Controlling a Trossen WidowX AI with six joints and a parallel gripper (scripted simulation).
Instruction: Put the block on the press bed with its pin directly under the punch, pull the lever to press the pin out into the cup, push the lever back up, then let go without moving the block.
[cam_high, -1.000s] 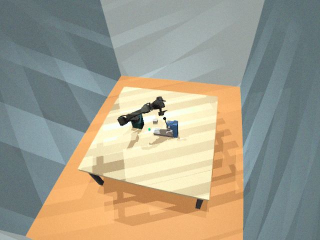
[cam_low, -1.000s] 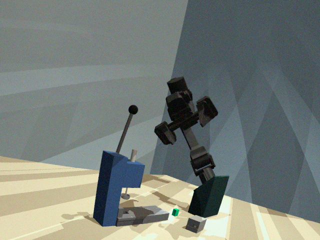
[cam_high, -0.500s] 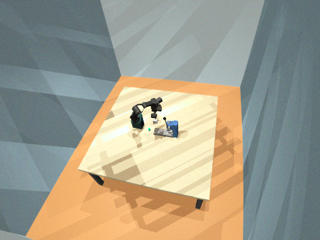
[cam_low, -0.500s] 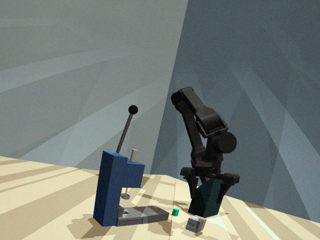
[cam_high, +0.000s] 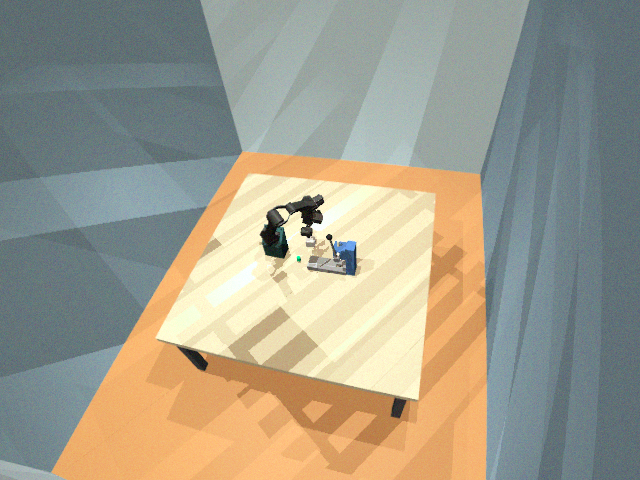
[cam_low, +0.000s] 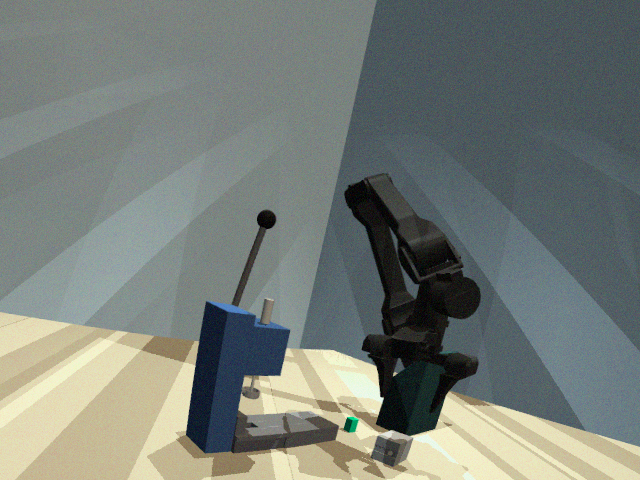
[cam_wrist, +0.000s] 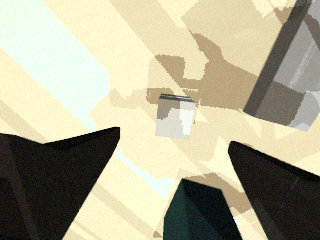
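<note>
The small grey block (cam_high: 310, 241) (cam_low: 391, 448) (cam_wrist: 175, 117) sits on the table (cam_high: 361, 320) (cam_low: 103, 392) (cam_wrist: 30, 85), at the lower right of the exterior view, pale-topped with a darker, marked side. Above it, the gripper (cam_high: 311, 225) (cam_low: 407, 403) (cam_wrist: 174, 139) points down, its 2 fingers wide apart and holding nothing. The black arm (cam_high: 299, 205) (cam_low: 382, 248) folds sharply overhead. Left of frame, the blue press (cam_high: 351, 258) (cam_low: 214, 377) has its lever (cam_high: 332, 245) (cam_low: 249, 266) raised.

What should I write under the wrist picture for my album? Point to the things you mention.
The open hand (cam_wrist: 174, 139) points at a small gray block (cam_wrist: 174, 118) on the table (cam_wrist: 135, 175).
</note>
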